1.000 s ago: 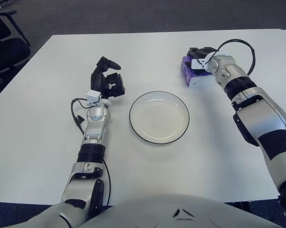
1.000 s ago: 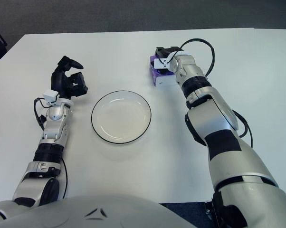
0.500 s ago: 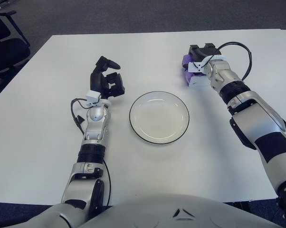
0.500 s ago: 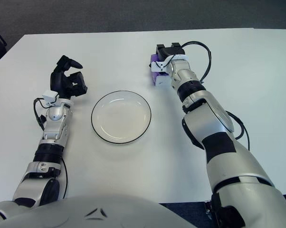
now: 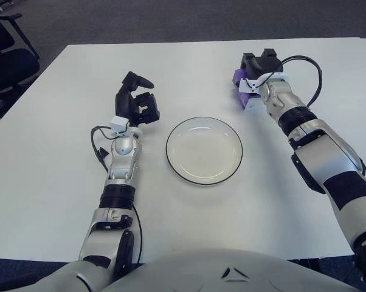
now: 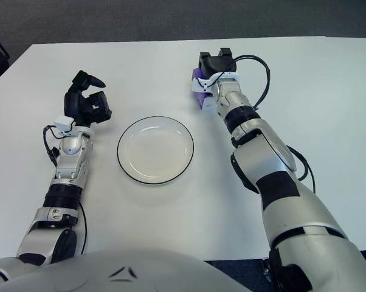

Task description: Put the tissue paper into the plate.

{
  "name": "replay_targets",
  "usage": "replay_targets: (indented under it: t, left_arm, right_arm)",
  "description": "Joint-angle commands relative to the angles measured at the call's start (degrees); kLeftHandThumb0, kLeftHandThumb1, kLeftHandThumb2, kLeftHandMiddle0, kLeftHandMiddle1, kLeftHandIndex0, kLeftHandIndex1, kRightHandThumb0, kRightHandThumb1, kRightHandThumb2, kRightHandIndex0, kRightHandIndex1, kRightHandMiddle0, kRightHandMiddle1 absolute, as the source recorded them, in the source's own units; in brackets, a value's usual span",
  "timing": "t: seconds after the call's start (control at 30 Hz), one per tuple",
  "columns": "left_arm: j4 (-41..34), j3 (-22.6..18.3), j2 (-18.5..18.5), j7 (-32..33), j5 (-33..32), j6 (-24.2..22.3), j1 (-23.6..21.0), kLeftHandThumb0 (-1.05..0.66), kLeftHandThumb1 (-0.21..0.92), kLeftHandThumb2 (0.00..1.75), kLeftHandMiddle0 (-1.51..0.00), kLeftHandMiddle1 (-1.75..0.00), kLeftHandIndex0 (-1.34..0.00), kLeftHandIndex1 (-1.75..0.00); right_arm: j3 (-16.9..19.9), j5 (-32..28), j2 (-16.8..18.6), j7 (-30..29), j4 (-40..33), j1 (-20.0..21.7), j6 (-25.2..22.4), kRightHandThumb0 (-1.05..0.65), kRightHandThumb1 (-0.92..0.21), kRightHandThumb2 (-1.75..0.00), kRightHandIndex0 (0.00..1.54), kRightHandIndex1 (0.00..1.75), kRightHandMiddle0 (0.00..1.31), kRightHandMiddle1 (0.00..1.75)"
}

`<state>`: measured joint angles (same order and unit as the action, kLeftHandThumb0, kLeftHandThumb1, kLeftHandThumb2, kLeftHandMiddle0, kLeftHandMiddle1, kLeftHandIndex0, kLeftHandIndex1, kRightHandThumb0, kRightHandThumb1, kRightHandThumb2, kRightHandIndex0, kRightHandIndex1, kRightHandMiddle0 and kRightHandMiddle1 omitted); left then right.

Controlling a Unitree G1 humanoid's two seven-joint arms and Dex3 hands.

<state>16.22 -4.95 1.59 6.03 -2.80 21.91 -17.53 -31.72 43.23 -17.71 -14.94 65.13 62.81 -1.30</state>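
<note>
Tissue paper, a purple and white pack (image 5: 242, 92), is lying on the white counter (image 5: 49, 176) at its far right part, beyond and to the right of the plate (image 5: 203, 150) and apart from it. The right hand (image 5: 259, 66) is reaching over the pack from the near right side, its black fingers (image 6: 214, 61) showing just above the pack's far edge; whether they are clamped on the pack or merely sitting against it cannot be told from either view. The white plate with a dark rim is sitting near the middle of the counter, holding nothing. The left hand (image 5: 136, 103) is showing to the left of the plate, raised with its fingers (image 5: 138, 81) loosely curled and apart, gripping nothing. A black cable (image 5: 304, 66) is looping beside the right wrist.
</note>
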Motion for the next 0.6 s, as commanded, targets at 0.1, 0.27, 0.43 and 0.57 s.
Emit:
replay_targets:
  t: [0.1, 0.27, 0.43, 0.57]
  left_arm:
    - [6.61, 0.58, -4.08, 1.04, 0.42, 1.15, 11.64, -0.45, 0.42, 1.19, -1.31, -1.75, -0.53, -1.75]
    - [6.71, 0.60, -3.96, 0.82, 0.36, 1.24, 11.61, -0.45, 0.42, 1.19, -1.31, -1.75, -0.53, -1.75]
    - [6.75, 0.41, -3.97, 0.47, -0.19, 0.83, 11.49, -0.45, 0.42, 1.19, -1.31, -1.75, -0.53, -1.75]
    - [6.74, 0.37, -4.00, 0.22, -0.52, 0.74, 11.48, -0.45, 0.42, 1.19, -1.31, -1.75, -0.53, -1.75]
  right_arm:
    - [1.47, -2.02, 0.27, -3.16, 3.11, -7.24, 2.55, 0.00, -0.09, -1.47, 0.90, 1.42, 0.57, 1.75]
    - [2.62, -3.18, 0.27, -5.08, 3.26, -7.81, 3.65, 0.00, -0.06, -1.51, 0.92, 1.42, 0.59, 1.75]
    - [3.56, -3.55, -0.28, -6.80, 2.59, -8.17, 5.12, 0.00, -0.03, -1.54, 0.94, 1.44, 0.61, 1.75]
    - [4.10, -3.79, -0.73, -7.40, 1.30, -8.33, 5.67, 0.00, -0.01, -1.58, 0.95, 1.46, 0.63, 1.75]
